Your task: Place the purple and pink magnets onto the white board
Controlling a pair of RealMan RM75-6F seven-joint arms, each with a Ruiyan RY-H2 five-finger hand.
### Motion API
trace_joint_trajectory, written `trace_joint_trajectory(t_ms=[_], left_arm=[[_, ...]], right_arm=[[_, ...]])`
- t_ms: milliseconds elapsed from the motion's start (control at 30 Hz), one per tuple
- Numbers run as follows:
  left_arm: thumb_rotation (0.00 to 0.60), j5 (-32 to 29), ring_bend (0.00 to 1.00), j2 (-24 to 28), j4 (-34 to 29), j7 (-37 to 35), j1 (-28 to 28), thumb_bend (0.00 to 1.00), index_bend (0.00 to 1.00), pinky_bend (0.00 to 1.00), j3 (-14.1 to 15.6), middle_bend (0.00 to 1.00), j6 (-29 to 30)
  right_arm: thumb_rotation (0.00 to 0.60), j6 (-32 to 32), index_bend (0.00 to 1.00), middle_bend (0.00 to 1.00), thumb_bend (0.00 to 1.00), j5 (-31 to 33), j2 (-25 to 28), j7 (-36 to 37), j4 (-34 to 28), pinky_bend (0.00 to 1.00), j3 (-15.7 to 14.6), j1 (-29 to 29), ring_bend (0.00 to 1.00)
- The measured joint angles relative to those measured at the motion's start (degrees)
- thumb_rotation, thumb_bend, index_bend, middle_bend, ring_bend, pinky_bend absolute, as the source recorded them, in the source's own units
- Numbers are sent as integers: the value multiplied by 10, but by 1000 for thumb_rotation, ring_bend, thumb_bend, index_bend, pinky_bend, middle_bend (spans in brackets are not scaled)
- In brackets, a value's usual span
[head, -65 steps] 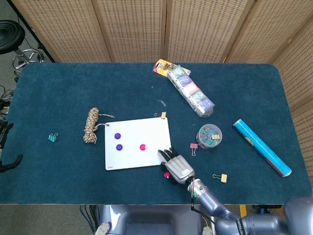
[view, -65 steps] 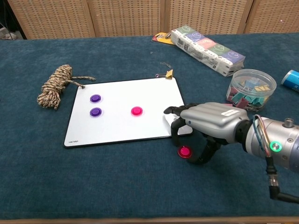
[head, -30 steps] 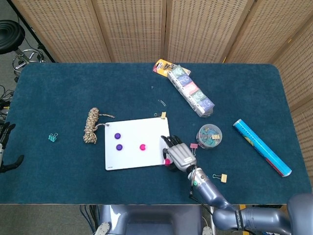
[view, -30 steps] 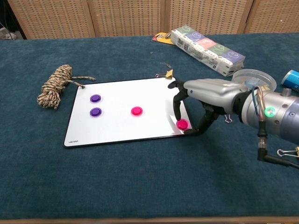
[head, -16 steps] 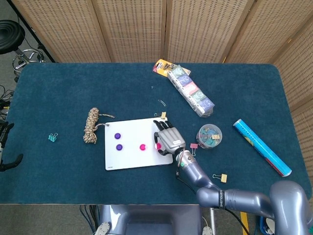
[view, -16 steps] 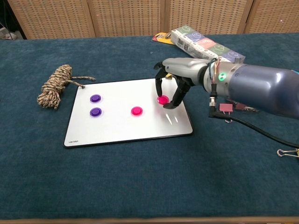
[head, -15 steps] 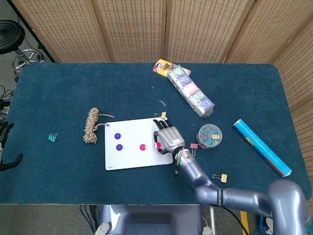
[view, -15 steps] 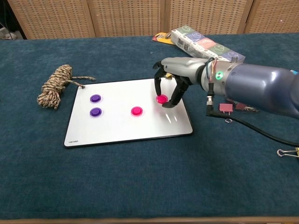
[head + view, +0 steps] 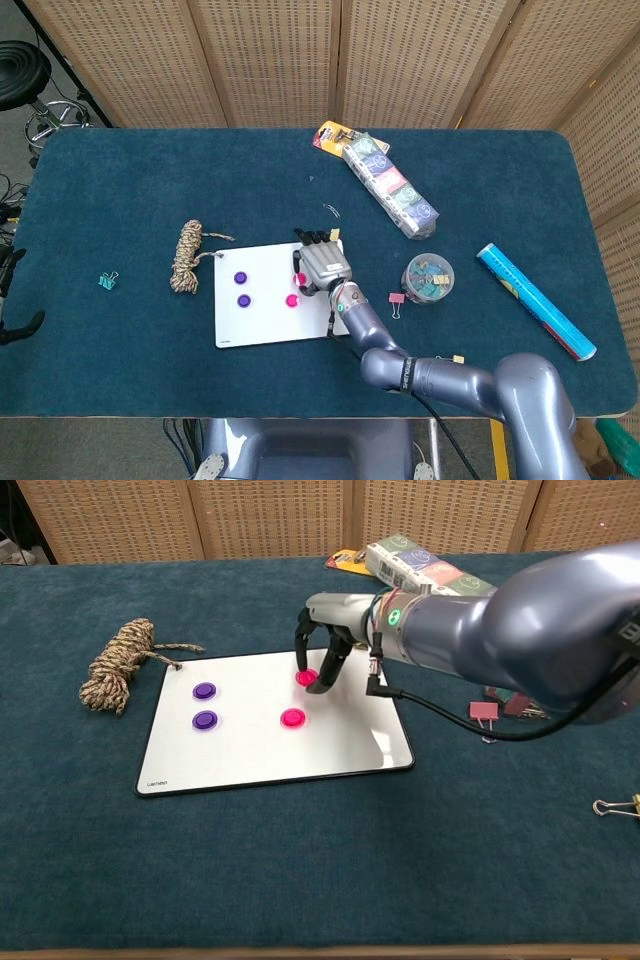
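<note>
The white board lies at the table's front centre. Two purple magnets sit one behind the other on its left part, and a pink magnet lies near its middle. My right hand hangs over the board's rear middle, its fingers pinching a second pink magnet at or just above the surface. Only dark fingertips of my left hand show at the left edge, off the table.
A coiled rope lies left of the board. A tub of binder clips, a pack of boxes and a blue tube sit to the right. Loose clips lie near the board's right edge.
My right hand lifted the pink magnet off the cloth at the board's front right corner. It carried the magnet left and back across the board to the rear middle.
</note>
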Motion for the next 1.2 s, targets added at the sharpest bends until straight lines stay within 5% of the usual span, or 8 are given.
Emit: trace_joint_trajectory(t_ms=[633, 1200], left_arm=[[600, 6, 0, 11, 0, -29, 4, 313, 0, 0, 0, 0, -5], [600, 4, 0, 15, 0, -33, 3, 313, 0, 0, 0, 0, -9]], right_arm=[[600, -10, 564, 0, 495, 18, -79, 16, 121, 44, 15, 74, 0], [600, -22, 480, 0, 495, 53, -81, -10, 130, 44, 4, 83, 0]])
